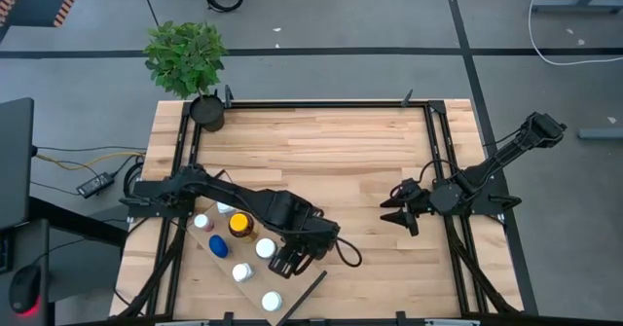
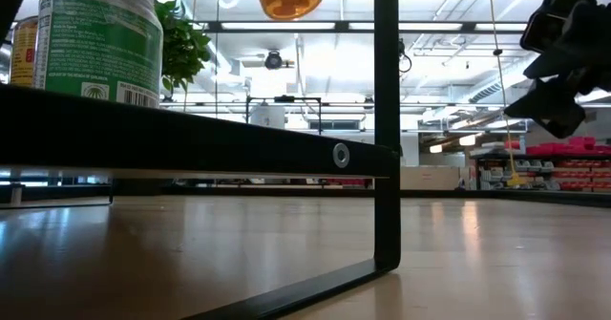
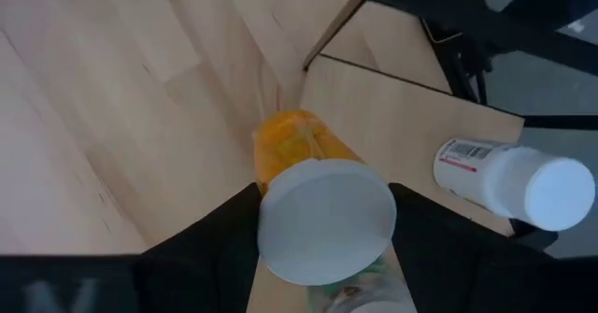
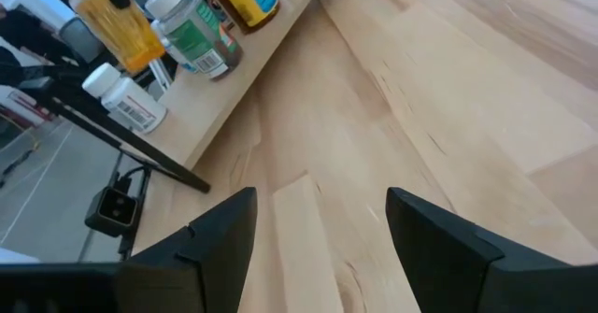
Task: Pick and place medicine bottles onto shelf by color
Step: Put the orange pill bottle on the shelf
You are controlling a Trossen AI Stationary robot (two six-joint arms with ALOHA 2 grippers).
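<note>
Left gripper (image 1: 289,260) at 6 o'clock of the counter (image 1: 331,151), jaws clamped on an orange bottle (image 3: 304,159) lifted above the shelf (image 1: 255,285), other bottles (image 1: 238,227) standing on the shelf toward 7 o'clock, right gripper (image 1: 397,214) at 3 o'clock, jaws apart, empty

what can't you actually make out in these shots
- High view: the left gripper covers whatever it holds; the left wrist view shows the orange bottle.
- Low view: the shelf edge cuts off the green-labelled bottle.
- Left wrist view: the standing white bottle has print too small to read.
</note>
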